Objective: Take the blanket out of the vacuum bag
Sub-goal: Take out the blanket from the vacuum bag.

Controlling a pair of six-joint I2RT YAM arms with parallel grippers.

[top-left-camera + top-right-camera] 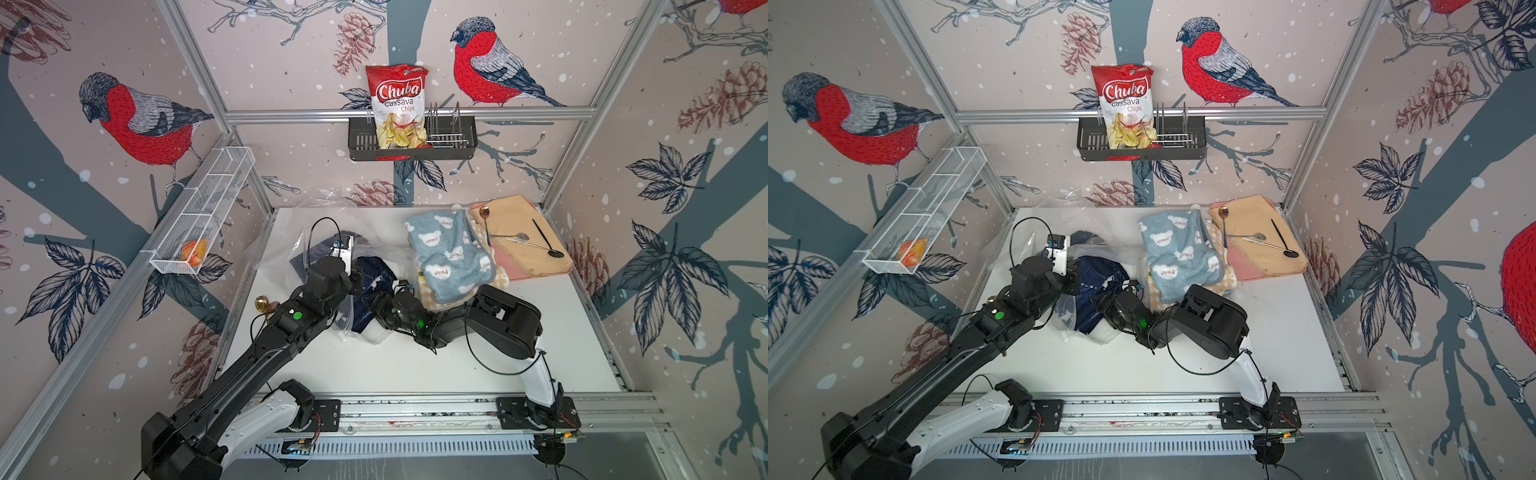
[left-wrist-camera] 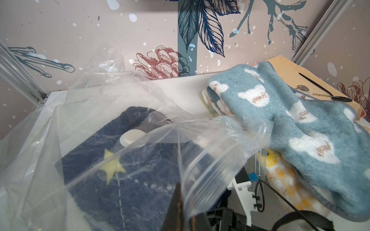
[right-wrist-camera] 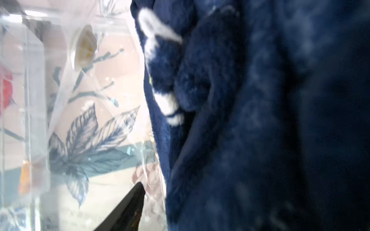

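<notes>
The vacuum bag [image 1: 282, 245] lies crumpled on the left half of the white table, and its round white valve cap [image 2: 131, 137] shows in the left wrist view. Inside is the blanket [image 1: 376, 270], navy fleece with a yellow star [image 2: 112, 166]. My left gripper [image 1: 356, 277] is shut on the bag's ribbed zip edge [image 2: 210, 164] and holds it up. My right gripper [image 1: 372, 301] is at the bag's mouth, pressed against the blanket [image 3: 260, 120]. One of its fingers [image 3: 128, 210] stands wide to the side and the blanket hides the other.
A light blue bear-print blanket [image 1: 451, 253] lies over a yellow checked one at the back right. Beside it is a peach cloth [image 1: 523, 237] with spoons. A chips bag [image 1: 399, 104] sits in the black wall rack, and a white wire basket [image 1: 203, 212] hangs on the left wall.
</notes>
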